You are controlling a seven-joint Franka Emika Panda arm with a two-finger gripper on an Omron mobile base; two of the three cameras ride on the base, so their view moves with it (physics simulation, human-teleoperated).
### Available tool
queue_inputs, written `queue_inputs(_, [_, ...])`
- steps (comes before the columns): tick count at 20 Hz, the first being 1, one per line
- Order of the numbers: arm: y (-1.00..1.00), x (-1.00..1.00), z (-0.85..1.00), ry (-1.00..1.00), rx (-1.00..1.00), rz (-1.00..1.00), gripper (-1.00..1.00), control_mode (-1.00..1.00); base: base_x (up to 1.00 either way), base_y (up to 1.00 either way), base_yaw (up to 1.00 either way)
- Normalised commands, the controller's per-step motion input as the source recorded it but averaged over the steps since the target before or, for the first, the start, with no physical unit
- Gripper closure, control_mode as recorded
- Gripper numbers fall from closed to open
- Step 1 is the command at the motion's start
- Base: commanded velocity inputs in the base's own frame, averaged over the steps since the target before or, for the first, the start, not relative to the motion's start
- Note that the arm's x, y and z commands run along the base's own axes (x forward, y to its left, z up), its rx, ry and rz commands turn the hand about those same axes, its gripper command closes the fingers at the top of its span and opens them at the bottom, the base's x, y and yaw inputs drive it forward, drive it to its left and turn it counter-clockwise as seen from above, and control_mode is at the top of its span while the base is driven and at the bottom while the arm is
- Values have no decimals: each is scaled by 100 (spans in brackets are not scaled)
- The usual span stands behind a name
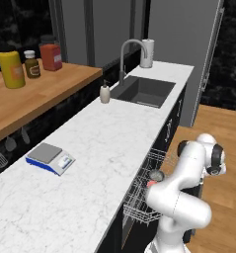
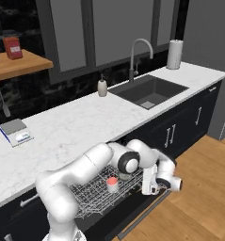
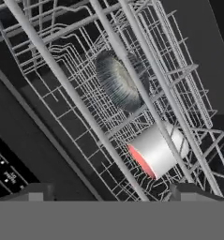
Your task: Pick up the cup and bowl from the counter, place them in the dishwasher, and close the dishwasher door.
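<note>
From my remote station: the dishwasher stands open under the desk, its wire rack pulled out over the wooden floor. The dishwasher door lies lowered beneath the rack, dark panel edge visible at the near side.

The cup sits in the rack, pale with a red end, roughly mid-rack. In the hand view the cup looks whitish with a red glow on one end, lying behind the wires. The bowl rests in the rack just beside the cup, tilted on edge, its grey surface toward the camera. In the left base view the bowl shows as a small grey disc in the rack, with a sliver of the cup just near of it, both partly behind the arm.

The pincer hangs at the right edge of the rack, apart from cup and bowl. In the hand view the two tips stand wide apart at the bottom with nothing between them, so I read it as released.

On the desk: a scale at left, a soap dispenser by the sink, a faucet behind. A wooden shelf carries jars
</note>
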Motion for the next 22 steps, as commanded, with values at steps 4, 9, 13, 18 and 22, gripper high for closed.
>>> queue_inputs(4, [90,-31,19,-63,-39,-37,-100,-100,0,0,0])
queue_inputs(9, [14,-46,60,-37,-30,-35,-100,-100,0,0,0])
queue_inputs(13, [-84,-47,33,-14,-6,-13,-100,-100,0,0,0])
queue_inputs(18, [-100,-33,30,0,9,0,-100,-100,0,0,0])
queue_inputs(22, [-100,-43,-3,0,12,0,-100,-100,0,0,0])
